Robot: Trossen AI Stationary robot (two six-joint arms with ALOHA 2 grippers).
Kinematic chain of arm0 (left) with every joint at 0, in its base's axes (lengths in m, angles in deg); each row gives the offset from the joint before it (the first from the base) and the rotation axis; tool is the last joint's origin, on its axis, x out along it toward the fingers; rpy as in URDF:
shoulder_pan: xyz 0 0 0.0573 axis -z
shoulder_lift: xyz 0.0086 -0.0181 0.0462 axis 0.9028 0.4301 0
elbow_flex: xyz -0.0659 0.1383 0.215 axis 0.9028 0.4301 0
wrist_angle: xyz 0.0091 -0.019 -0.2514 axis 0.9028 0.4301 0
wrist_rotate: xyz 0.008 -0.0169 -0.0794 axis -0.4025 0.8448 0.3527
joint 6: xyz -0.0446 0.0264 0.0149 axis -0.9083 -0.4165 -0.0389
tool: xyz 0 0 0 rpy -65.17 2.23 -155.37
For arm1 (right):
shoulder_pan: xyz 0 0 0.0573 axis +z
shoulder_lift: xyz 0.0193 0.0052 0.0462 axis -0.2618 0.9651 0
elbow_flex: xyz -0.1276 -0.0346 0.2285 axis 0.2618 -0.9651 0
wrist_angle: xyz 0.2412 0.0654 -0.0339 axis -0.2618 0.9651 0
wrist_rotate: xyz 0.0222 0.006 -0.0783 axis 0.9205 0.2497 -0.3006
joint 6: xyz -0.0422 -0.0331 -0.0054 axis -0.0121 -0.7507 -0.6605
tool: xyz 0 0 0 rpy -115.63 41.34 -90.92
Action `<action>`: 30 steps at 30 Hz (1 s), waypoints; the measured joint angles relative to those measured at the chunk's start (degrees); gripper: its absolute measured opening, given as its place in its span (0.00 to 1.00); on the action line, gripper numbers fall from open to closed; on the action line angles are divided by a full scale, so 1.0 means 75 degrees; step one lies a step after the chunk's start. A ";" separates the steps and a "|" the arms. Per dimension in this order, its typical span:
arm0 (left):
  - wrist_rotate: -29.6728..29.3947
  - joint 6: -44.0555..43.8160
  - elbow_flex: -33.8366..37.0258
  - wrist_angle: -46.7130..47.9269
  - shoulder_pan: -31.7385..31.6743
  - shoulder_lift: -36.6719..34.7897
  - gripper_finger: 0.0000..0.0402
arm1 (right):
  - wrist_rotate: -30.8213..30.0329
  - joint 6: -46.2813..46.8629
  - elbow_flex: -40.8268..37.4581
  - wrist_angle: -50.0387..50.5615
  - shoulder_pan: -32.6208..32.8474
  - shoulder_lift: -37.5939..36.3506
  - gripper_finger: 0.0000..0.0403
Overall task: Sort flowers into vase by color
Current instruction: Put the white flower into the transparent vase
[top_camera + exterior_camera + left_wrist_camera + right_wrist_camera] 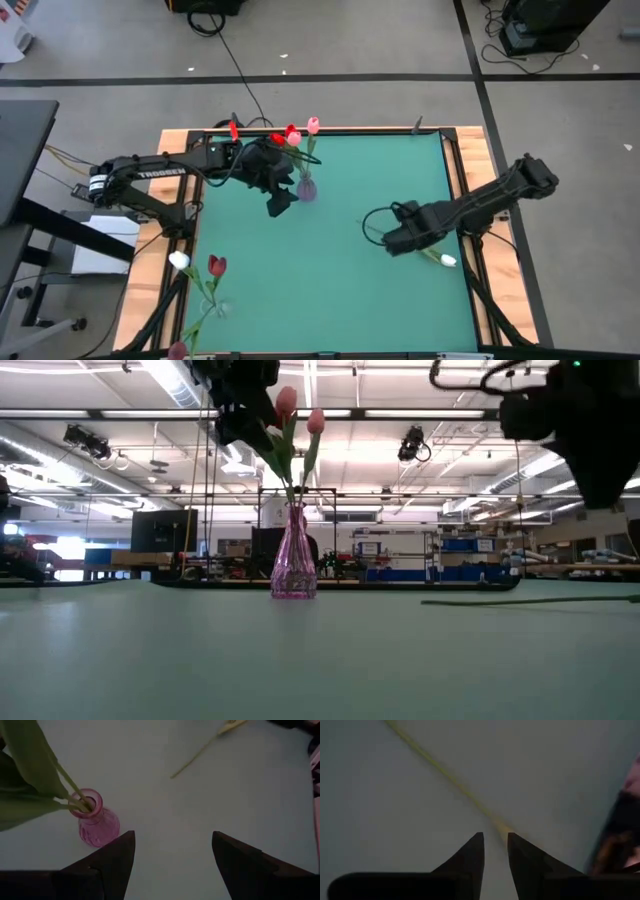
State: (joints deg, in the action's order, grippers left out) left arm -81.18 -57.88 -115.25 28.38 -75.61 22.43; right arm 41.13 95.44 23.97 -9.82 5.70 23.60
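A pink glass vase (306, 188) (293, 560) (95, 822) stands at the table's far middle. It holds two pink tulips (313, 125) by their stems. My left gripper (280, 200) (172, 855) hovers open just beside the vase, clear of it. A white tulip (447, 260) lies flat on the green mat at the right, its stem (530, 600) (445, 772) level on the table. My right gripper (393, 243) (495, 840) hangs above that stem, pointing down. Its fingers stand a narrow gap apart with nothing between them.
At the near left a clear vase (215, 305) holds a white tulip (180, 260) and a red tulip (217, 265). A dark pink bud (177, 350) shows at the near edge. A wooden frame (470, 200) borders the green mat, whose middle is bare.
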 joint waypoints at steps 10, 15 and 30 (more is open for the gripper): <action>0.0061 0.0195 0.0000 0.0202 -0.0045 -0.0003 0.67 | 0.1877 -0.4181 -0.1523 -0.1663 -0.1044 -0.0027 0.40; 0.0058 0.0159 0.0000 0.0398 -0.0045 -0.0003 0.67 | 0.1832 -0.5100 -0.2049 -0.1751 -0.1302 -0.0033 0.52; -0.0444 0.0009 0.0000 0.0403 -0.0042 -0.0003 0.67 | 0.1916 -0.5863 -0.3476 -0.3237 -0.1567 -0.0063 0.32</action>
State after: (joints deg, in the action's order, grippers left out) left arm -84.51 -57.81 -115.25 31.40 -75.93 22.40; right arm 55.50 51.47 -2.10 -34.10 -6.05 23.13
